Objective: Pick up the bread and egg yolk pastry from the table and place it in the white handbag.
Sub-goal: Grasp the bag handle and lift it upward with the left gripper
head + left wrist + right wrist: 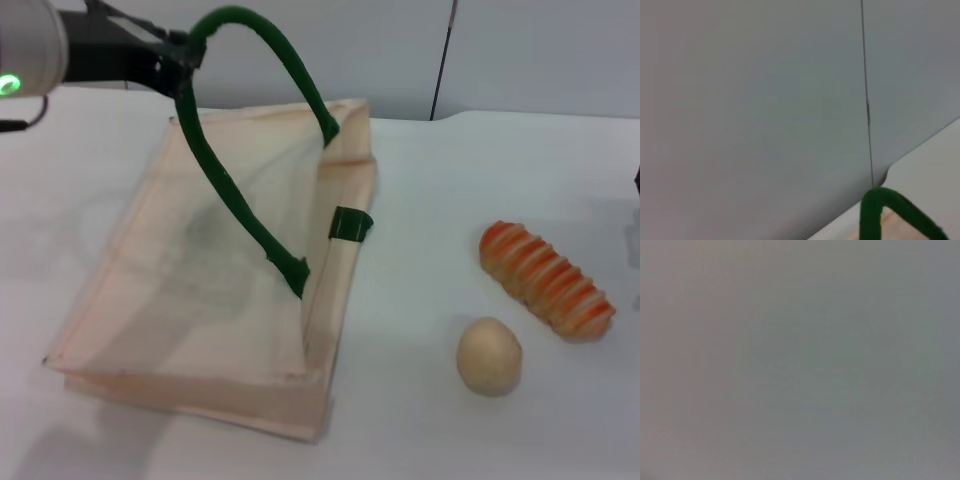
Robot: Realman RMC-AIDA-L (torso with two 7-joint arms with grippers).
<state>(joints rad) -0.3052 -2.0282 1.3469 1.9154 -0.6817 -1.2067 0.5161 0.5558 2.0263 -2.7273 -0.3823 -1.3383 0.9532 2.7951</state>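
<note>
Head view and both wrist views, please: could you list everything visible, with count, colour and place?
white handbag: one, cream, lying on the left half of the table with its mouth held open.
rope handle: one plainly in view, dark green; it is lifted above the bag's far-left corner, one side of its loop running down across the fabric.
bread: one, tan with orange-red stripes, on the table right of the bag.
egg yolk pastry: one, pale beige, on the table nearer than the bread, apart from it.
table: one, white.
wall: grey, behind the table; it fills the right wrist view.
left gripper: one, black, far left, its jaws closed on the raised handle.
right gripper: not in view.
</note>
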